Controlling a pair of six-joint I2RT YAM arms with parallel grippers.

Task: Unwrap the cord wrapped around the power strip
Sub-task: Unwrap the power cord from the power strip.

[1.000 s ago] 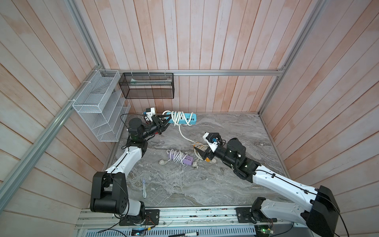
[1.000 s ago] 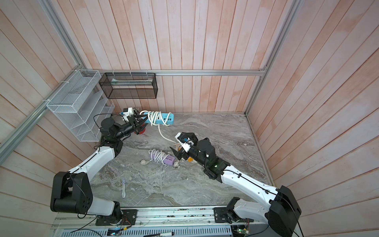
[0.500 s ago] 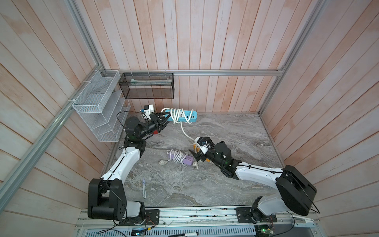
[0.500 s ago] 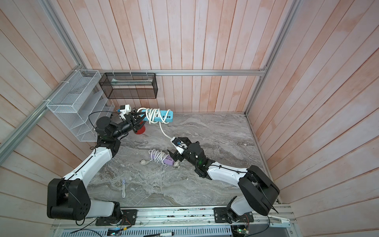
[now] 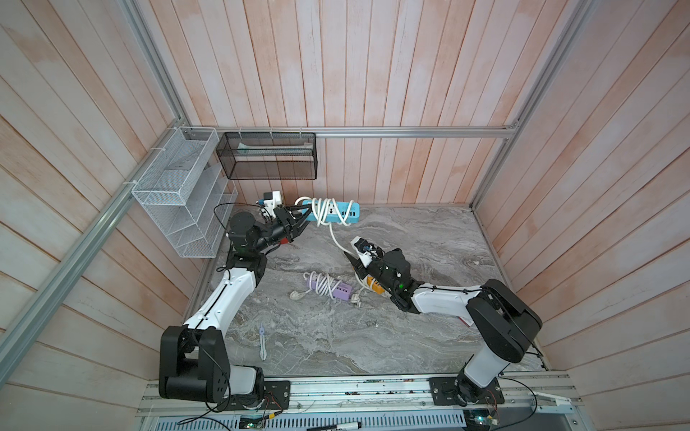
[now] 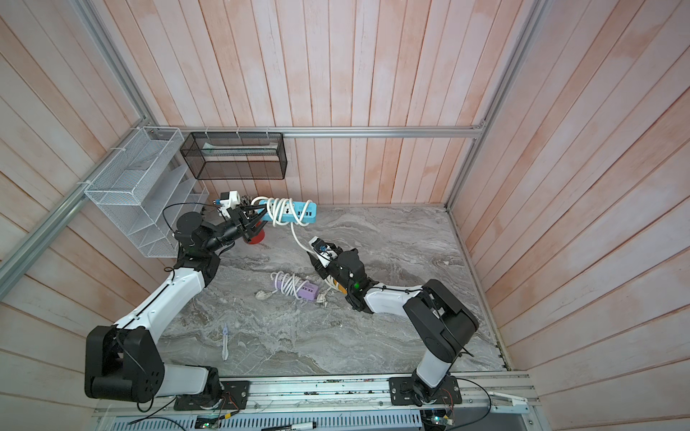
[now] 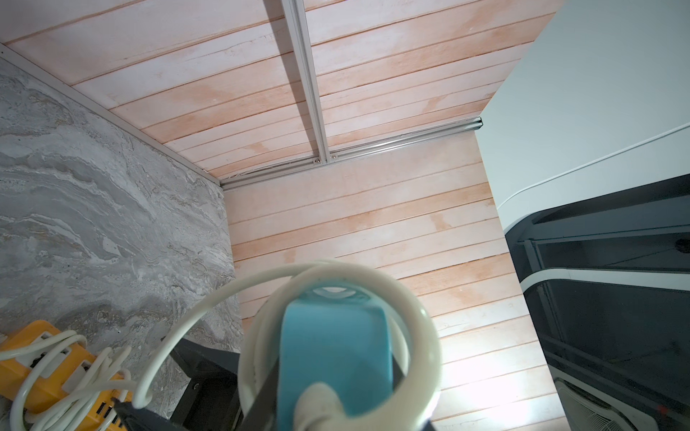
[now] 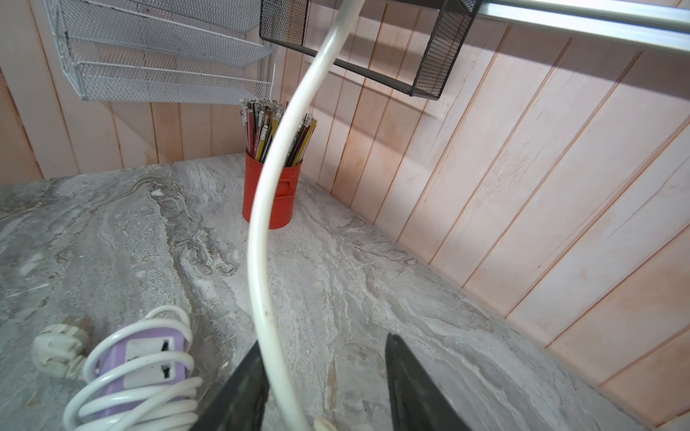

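My left gripper (image 5: 300,220) (image 6: 261,218) is shut on the left end of the blue power strip (image 5: 336,214) (image 6: 295,212) and holds it above the table near the back wall. Several loops of white cord (image 5: 334,239) (image 6: 297,239) wrap the strip, and a loose length hangs down to my right gripper (image 5: 353,265) (image 6: 314,264). In the left wrist view the power strip (image 7: 336,343) sits between the jaws of the left gripper (image 7: 332,373), ringed by the cord (image 7: 410,317). In the right wrist view the cord (image 8: 257,261) runs between the open jaws of the right gripper (image 8: 323,339), against one finger.
A purple power strip (image 5: 332,289) (image 8: 149,358) with wrapped cord lies mid-table. A yellow power strip (image 5: 373,285) (image 7: 41,347) lies under my right arm. A red pencil cup (image 6: 255,237) (image 8: 272,194) stands back left. White wire rack (image 5: 179,194) and black mesh basket (image 5: 267,156) hang on the walls.
My right gripper has moved left to the hanging cord and its jaws have narrowed around it. The left gripper still holds the blue strip in about the same place.
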